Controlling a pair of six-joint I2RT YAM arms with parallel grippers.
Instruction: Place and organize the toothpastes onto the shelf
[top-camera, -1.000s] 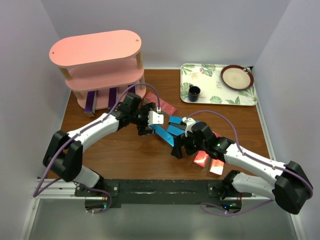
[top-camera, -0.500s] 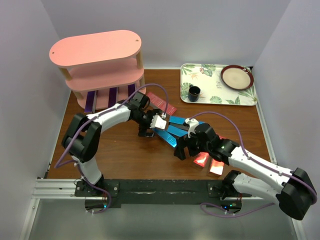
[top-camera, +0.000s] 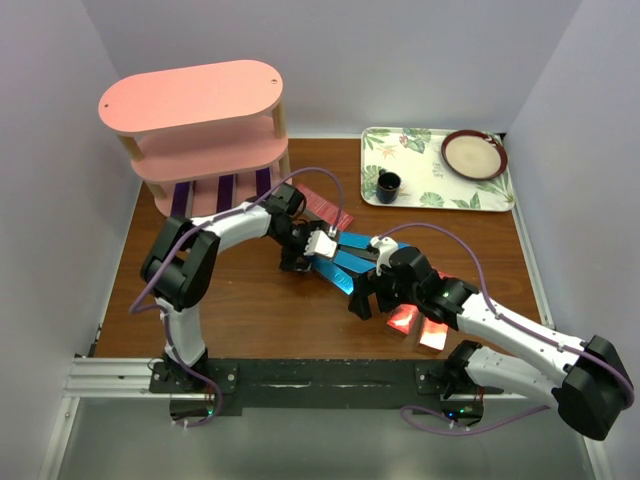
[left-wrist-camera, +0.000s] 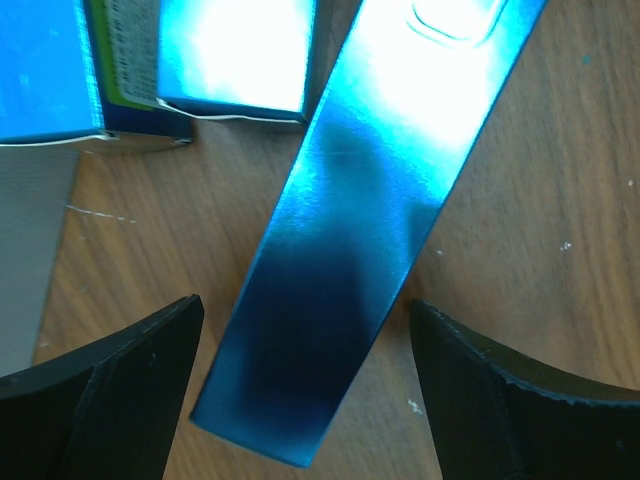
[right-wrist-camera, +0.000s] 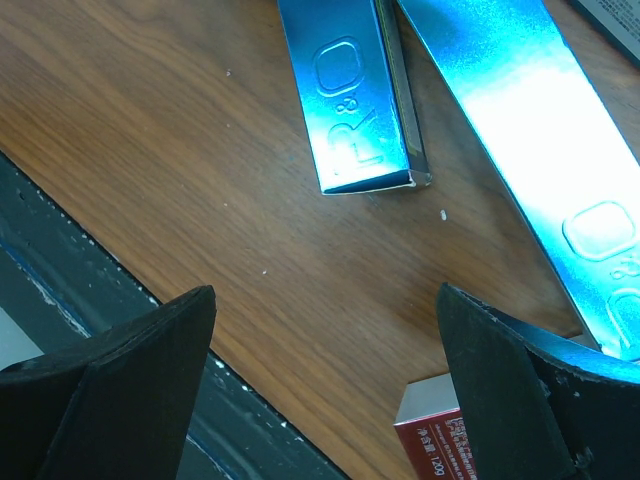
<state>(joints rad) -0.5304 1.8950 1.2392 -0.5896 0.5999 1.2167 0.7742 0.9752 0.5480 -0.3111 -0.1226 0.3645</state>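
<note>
Straddling a blue carton (left-wrist-camera: 370, 200), the left gripper (left-wrist-camera: 303, 335) has its jaws apart; the right gripper (right-wrist-camera: 325, 300) likewise. Closing off-centre may skid the glossy carton aside.

The left arm (top-camera: 225, 228) folds sharply at the elbow and reaches rightward, with the left gripper (top-camera: 297, 262) pointed down, jaws spread. The right arm (top-camera: 500, 325) stretches low toward it, the right gripper (top-camera: 362, 302) gaping just as wide, clamping nothing, the two grippers near each other.
</note>
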